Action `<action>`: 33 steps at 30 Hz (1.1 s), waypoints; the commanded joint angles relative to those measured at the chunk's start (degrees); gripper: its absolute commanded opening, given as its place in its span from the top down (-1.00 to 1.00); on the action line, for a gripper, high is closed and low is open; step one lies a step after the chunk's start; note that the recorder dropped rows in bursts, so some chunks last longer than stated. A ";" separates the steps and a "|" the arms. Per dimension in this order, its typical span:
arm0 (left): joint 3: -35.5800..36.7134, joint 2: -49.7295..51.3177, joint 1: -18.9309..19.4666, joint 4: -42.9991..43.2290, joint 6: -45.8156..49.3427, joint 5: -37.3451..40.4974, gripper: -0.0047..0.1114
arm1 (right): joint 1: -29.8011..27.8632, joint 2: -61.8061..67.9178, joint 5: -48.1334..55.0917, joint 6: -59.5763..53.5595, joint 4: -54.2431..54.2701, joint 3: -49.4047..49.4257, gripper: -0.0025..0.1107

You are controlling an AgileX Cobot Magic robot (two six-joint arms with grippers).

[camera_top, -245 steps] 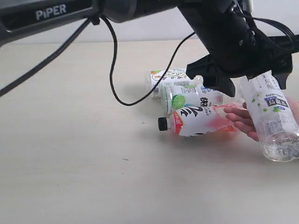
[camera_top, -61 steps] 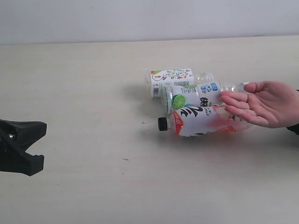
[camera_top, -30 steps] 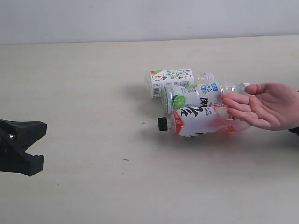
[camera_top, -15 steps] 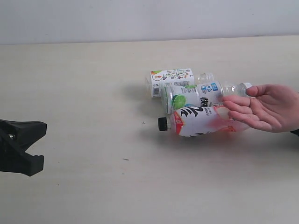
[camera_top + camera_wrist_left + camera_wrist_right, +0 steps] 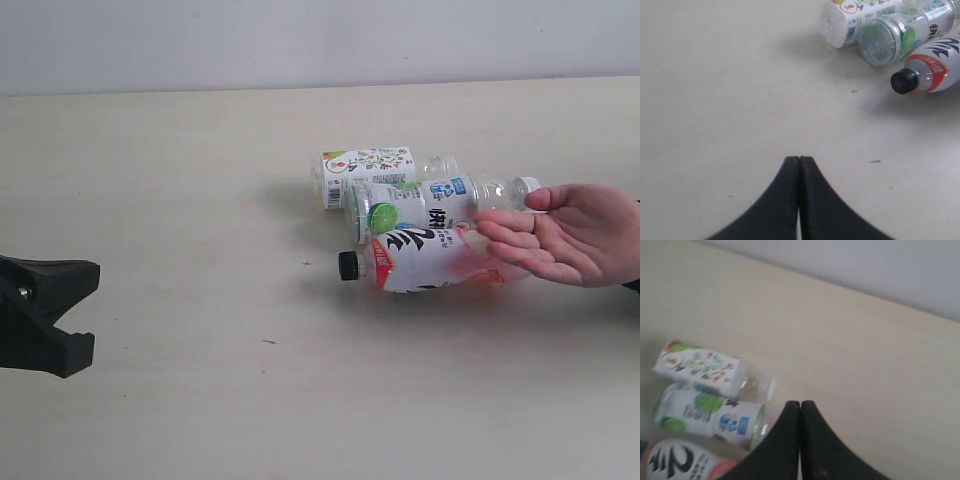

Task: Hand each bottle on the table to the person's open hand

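Observation:
Three bottles lie side by side on the table [image 5: 180, 200]: a white one with colourful print [image 5: 365, 165], a green-lime one [image 5: 415, 205] and a red-white one with a black cap [image 5: 425, 260]. The person's open hand [image 5: 570, 235] hovers palm up at their right ends, empty. My left gripper [image 5: 799, 159] is shut and empty, well short of the bottles [image 5: 895, 35]; its black end [image 5: 40, 315] shows at the exterior view's left edge. My right gripper [image 5: 800, 403] is shut and empty high above the table, out of the exterior view.
A pale wall [image 5: 320, 40] runs behind the table's far edge. Bare tabletop stretches between my left gripper and the bottles. A few tiny dark specks [image 5: 268, 342] mark the surface.
The open hand has drifted slightly right and down over the last second. Both grippers have moved and are now shut. The arm that held a blue-white bottle over the hand seconds ago has moved to the exterior view's left edge.

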 commanded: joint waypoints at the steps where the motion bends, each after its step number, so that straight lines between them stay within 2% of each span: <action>1: 0.30 -0.37 -0.18 0.22 0.14 -0.50 0.92 | 1.58 3.86 6.65 -12.53 9.30 -3.10 0.96; 9: 0.30 -0.37 -0.18 0.34 0.14 -0.50 0.92 | 13.21 11.63 17.89 -31.26 2.17 -3.74 0.96; 13: 0.30 -0.37 -0.18 0.34 0.14 -0.50 0.92 | 18.43 14.75 18.42 -42.67 1.39 -3.74 0.96; 16: 0.30 -0.37 -0.18 0.34 0.14 -0.50 0.92 | 20.97 16.42 18.42 -43.16 -1.48 -3.74 0.92; 20: 0.30 -0.37 -0.18 0.34 0.14 -0.50 0.92 | 22.26 17.71 18.42 -42.16 -5.23 -3.74 0.66; 27: 0.30 -0.37 -0.18 0.34 0.14 -0.50 0.92 | 22.52 17.94 18.42 -40.67 -4.70 -3.53 -0.16; 33: 0.30 -0.37 -0.18 0.34 0.14 -0.50 0.92 | 22.52 19.88 18.42 -40.67 -4.60 -2.33 -0.20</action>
